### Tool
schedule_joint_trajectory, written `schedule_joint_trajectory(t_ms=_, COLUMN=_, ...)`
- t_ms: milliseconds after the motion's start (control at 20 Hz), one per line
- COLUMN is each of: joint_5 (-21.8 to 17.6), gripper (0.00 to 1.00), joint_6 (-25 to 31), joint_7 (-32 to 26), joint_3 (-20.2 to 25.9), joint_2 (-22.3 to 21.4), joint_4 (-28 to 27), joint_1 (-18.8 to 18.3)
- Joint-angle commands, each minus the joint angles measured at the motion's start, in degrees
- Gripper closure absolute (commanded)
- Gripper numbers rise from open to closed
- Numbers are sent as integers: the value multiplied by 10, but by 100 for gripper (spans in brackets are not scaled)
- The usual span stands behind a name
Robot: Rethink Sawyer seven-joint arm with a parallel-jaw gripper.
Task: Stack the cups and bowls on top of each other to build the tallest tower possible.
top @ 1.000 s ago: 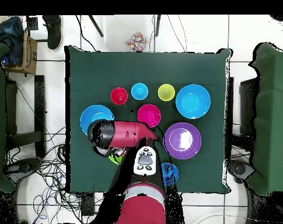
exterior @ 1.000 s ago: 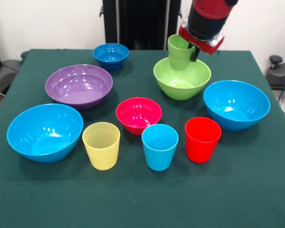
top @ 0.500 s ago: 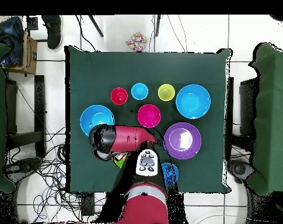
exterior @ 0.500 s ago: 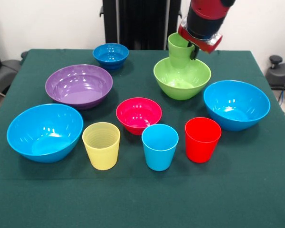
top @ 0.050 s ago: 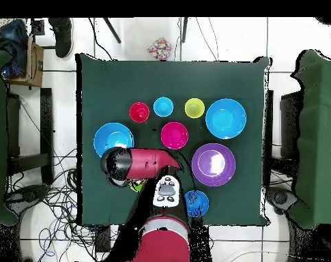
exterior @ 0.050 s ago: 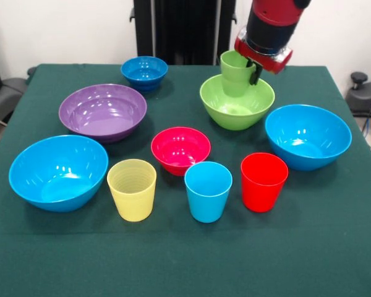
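the gripper [exterior @ 0.050 s ago: 250, 67] comes down from above at the far right of the green table [exterior @ 0.050 s ago: 173, 260] and is clamped on the rim of the green cup [exterior @ 0.050 s ago: 237, 73], one dark finger [exterior @ 0.050 s ago: 255, 73] showing against the cup's right side. the cup stands upright with its lower part inside the lime green bowl [exterior @ 0.050 s ago: 237, 102]; whether its base touches the bowl's floor cannot be told. just right of that bowl and nearer the camera sits a large light blue bowl [exterior @ 0.050 s ago: 307, 136]. in the front row stand the pale yellow cup [exterior @ 0.050 s ago: 132, 189], the light blue cup [exterior @ 0.050 s ago: 208, 191] and the red cup [exterior @ 0.050 s ago: 263, 181], all upright and apart. the pink-red bowl [exterior @ 0.050 s ago: 180, 149] sits just behind them, the second large light blue bowl [exterior @ 0.050 s ago: 58, 172] at the left, the purple bowl [exterior @ 0.050 s ago: 102, 112] behind it, and the small dark blue bowl [exterior @ 0.050 s ago: 144, 72] at the far side. from overhead the arm [top @ 0.050 s ago: 144, 164] covers the green pair.
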Motion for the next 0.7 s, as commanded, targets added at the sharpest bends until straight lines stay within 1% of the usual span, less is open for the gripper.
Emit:
schedule_joint_trajectory(t_ms=50, joint_5=-36, gripper=100, joint_6=-62, joint_7=45, joint_3=3, joint_2=26, joint_4=-24, joint_1=30)
schedule_joint_trajectory(t_ms=200, joint_5=-34, gripper=100, joint_6=-67, joint_7=47, joint_3=-7, joint_2=27, joint_4=-25, joint_1=38)
schedule_joint_trajectory(t_ms=400, joint_5=-25, gripper=100, joint_6=-64, joint_7=42, joint_3=-11, joint_2=31, joint_4=-26, joint_1=41)
schedule_joint_trajectory(t_ms=550, joint_5=-28, gripper=100, joint_6=-68, joint_7=44, joint_3=-21, joint_2=35, joint_4=-32, joint_1=48)
schedule_joint_trajectory(t_ms=700, joint_5=-19, gripper=100, joint_6=-64, joint_7=40, joint_3=-13, joint_2=40, joint_4=-26, joint_1=43)
